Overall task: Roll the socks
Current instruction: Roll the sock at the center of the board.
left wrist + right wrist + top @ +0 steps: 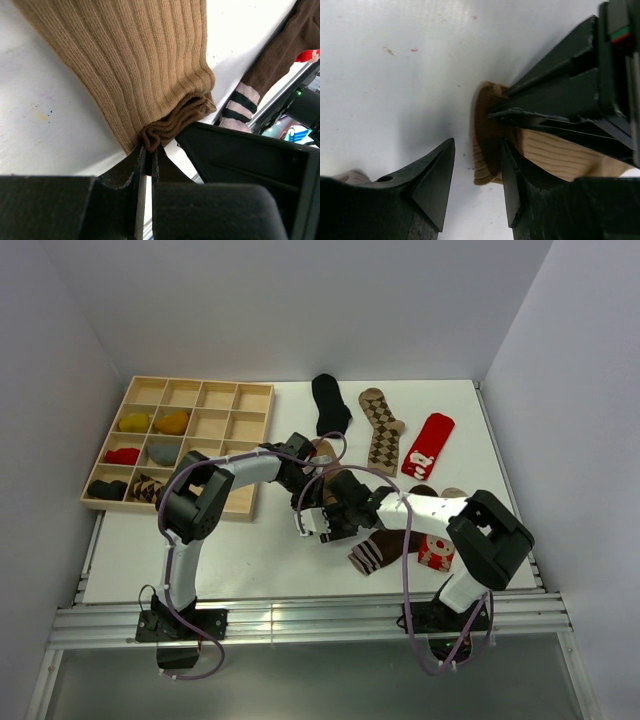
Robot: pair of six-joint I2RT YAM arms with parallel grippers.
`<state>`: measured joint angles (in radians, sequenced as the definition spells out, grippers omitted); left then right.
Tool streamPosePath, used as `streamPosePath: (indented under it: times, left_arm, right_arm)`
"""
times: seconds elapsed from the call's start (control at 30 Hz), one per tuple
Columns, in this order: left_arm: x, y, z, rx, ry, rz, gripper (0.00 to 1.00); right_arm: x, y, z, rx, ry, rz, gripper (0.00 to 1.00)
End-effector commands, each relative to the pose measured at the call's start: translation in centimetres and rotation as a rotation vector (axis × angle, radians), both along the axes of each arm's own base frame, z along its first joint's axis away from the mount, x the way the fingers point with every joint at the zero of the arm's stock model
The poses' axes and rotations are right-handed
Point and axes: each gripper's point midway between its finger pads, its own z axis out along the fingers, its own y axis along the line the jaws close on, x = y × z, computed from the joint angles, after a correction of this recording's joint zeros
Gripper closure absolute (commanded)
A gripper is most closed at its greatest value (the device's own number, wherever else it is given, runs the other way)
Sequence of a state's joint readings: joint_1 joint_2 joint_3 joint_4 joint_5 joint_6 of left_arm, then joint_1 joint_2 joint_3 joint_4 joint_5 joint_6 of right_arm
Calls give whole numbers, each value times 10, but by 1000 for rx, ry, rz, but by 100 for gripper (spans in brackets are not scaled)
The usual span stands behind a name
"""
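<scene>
The left jaws are pinched shut on the folded end of the tan sock, which lies flat near the middle of the white surface. The right jaws stand open just beside that fold, one finger against the fabric and the other over bare surface. A brown sock with a striped cuff lies nearby.

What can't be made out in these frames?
Left wrist: the tan sock is cut off by the top edge; the left tool covers its pinched cuff.
Right wrist: the right tool has a finger hiding whether it touches the sock.
Top view: arms cover the sock; tray contents too small.
</scene>
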<state>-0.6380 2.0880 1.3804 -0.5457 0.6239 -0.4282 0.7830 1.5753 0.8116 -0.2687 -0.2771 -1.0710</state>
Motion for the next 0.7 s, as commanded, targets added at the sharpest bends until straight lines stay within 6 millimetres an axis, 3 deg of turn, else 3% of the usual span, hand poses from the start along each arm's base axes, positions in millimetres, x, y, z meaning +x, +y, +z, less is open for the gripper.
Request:
streamPosePath:
  times: [0.0, 0.13, 0.47, 0.67]
  left_arm:
    - [0, 16, -7, 71, -38, -22, 91]
    - [0, 17, -7, 75, -37, -24, 91]
    - [1, 16, -6, 69, -37, -23, 89]
    - [4, 14, -6, 72, -37, -21, 89]
  right_arm:
    - [29, 10, 23, 72, -117, -36, 51]
    - [35, 8, 28, 77, -132, -43, 50]
    - [30, -11, 9, -23, -65, -40, 45]
    - [29, -14, 2, -26, -54, -62, 54]
